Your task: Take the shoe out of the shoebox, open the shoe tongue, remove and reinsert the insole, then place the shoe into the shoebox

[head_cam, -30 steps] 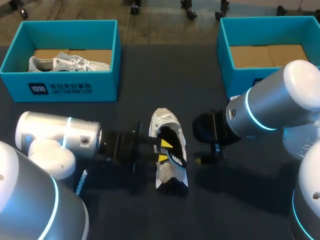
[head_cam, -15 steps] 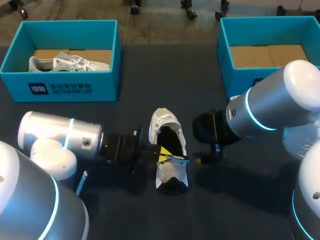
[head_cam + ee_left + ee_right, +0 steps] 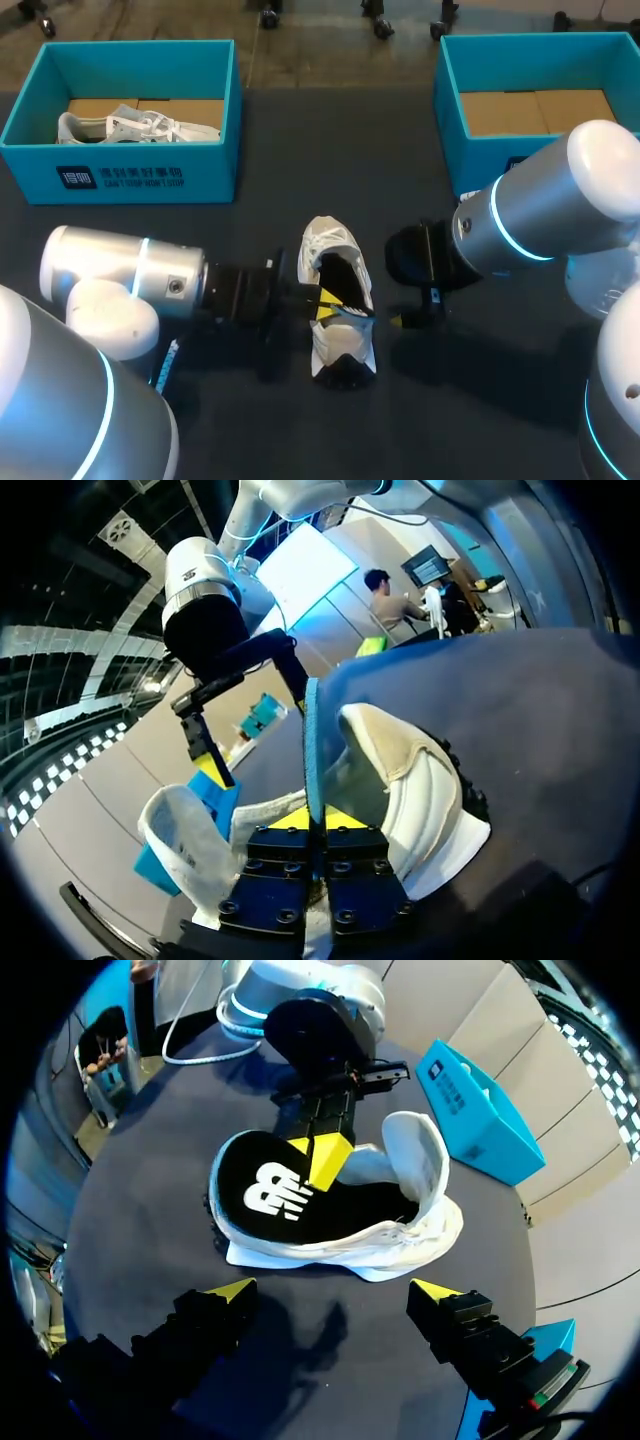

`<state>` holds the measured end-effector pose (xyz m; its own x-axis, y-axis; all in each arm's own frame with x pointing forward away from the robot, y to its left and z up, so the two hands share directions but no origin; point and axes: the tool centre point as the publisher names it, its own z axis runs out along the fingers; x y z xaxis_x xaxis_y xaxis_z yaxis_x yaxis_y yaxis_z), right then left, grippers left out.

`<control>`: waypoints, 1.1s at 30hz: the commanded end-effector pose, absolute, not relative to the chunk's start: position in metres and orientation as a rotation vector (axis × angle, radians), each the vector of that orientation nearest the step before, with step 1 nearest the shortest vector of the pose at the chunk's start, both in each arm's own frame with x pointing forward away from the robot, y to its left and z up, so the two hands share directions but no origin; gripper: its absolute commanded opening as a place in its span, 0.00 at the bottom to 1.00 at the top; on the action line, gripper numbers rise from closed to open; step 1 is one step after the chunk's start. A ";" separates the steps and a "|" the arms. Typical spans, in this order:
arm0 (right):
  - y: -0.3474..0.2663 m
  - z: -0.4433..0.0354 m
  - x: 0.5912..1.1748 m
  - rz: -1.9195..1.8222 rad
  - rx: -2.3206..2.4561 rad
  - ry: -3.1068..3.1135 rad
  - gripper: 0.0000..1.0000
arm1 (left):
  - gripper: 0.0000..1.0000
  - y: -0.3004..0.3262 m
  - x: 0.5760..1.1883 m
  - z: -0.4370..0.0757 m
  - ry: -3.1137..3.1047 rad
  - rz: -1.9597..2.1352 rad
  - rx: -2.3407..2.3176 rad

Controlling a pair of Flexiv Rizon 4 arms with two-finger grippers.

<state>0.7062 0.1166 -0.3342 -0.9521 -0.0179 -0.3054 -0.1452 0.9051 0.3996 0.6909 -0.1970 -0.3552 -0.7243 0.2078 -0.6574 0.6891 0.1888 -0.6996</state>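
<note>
The shoe (image 3: 338,343) lies on the dark table (image 3: 300,140), out in the open between the two blue boxes and well apart from both. It sits upright on its sole, with the opening turned up.

The left gripper (image 3: 312,818) comes in low from the left and reaches into the opening. Its jaws are pressed together on the thin edge of the insole (image 3: 270,1195), one yellow tip on each face. The insole is black with a white logo. It sits partly inside the shoe, with its heel end standing up against the collar.

The right gripper (image 3: 333,1292) hangs just beside the shoe on the other side, close to the table. Its jaws are spread wide and touch nothing. The shoe lies ahead of them, not between them.

At the far left stands the left box (image 3: 120,178), with a second white shoe (image 3: 140,127) lying in it on a brown cardboard floor. The right box (image 3: 490,150) at the far right shows only its cardboard bottom, partly hidden by the right arm.
</note>
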 end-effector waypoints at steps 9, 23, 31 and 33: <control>0.116 -0.334 0.705 0.615 -0.121 2.771 1.00 | 0.21 -0.200 0.675 -0.332 2.005 -1.606 0.871; 0.116 -0.334 0.705 0.615 -0.121 2.771 1.00 | 0.00 -0.205 0.677 -0.350 2.023 -1.591 0.925; 0.116 -0.334 0.705 0.615 -0.121 2.771 1.00 | 0.00 -0.195 0.693 -0.361 2.016 -1.552 0.916; 0.116 -0.334 0.705 0.615 -0.121 2.771 1.00 | 0.00 -0.195 0.693 -0.361 2.015 -1.548 0.913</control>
